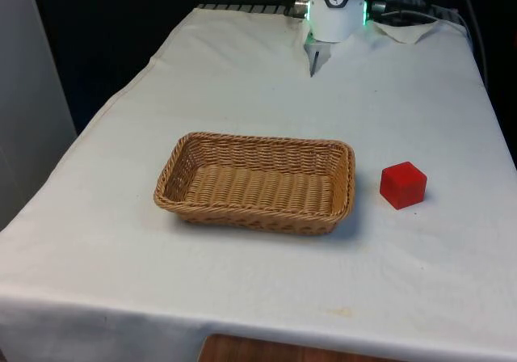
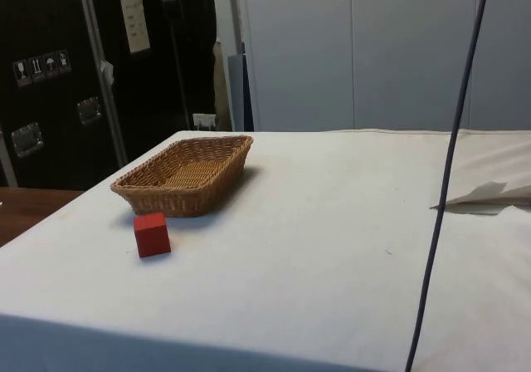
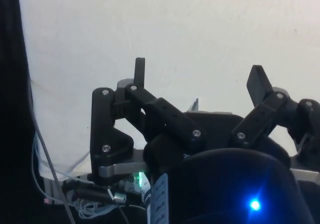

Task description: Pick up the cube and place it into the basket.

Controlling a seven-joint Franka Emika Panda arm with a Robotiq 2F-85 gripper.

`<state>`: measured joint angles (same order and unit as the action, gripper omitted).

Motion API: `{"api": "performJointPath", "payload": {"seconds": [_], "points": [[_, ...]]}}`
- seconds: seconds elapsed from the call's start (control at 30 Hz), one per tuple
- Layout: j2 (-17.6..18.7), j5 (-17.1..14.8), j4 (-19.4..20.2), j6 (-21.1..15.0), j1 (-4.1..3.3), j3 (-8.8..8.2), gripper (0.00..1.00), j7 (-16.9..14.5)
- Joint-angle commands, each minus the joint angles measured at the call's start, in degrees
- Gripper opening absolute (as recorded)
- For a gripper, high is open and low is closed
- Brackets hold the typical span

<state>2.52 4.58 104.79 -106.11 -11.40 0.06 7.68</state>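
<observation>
Table (image 1: 242, 79) under white cloth; basket (image 1: 257, 181) mid-table, empty. Cube (image 1: 403, 184) just beside it on the front view's right, on the cloth. Gripper (image 3: 200, 79) spread wide, holding nothing. Reach next: come down over cube, fingers square to opposite faces, clear of basket rim.

White arm base (image 1: 335, 10) with green lights; black linkage tool (image 3: 197, 79) with silver screws.
</observation>
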Motion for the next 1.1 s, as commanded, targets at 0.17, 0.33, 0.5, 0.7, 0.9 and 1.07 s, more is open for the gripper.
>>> {"api": "performJointPath", "payload": {"seconds": [0.17,0.33,0.5,0.7,0.9,1.07], "points": [[0.86,1.43,-0.92,0.34,-0.4,1.83,1.0,1.66],[1.43,1.83,-1.55,0.11,-0.4,3.09,1.0,1.89],[2.29,2.12,-2.29,-0.06,-0.52,3.9,1.0,2.12],[4.3,2.64,-4.58,0.11,-0.46,5.27,1.0,2.18],[4.98,2.58,-5.21,-0.17,-0.46,5.9,1.0,0.52],[5.1,2.52,-5.1,-0.52,-0.4,6.25,1.0,-2.01]]}}
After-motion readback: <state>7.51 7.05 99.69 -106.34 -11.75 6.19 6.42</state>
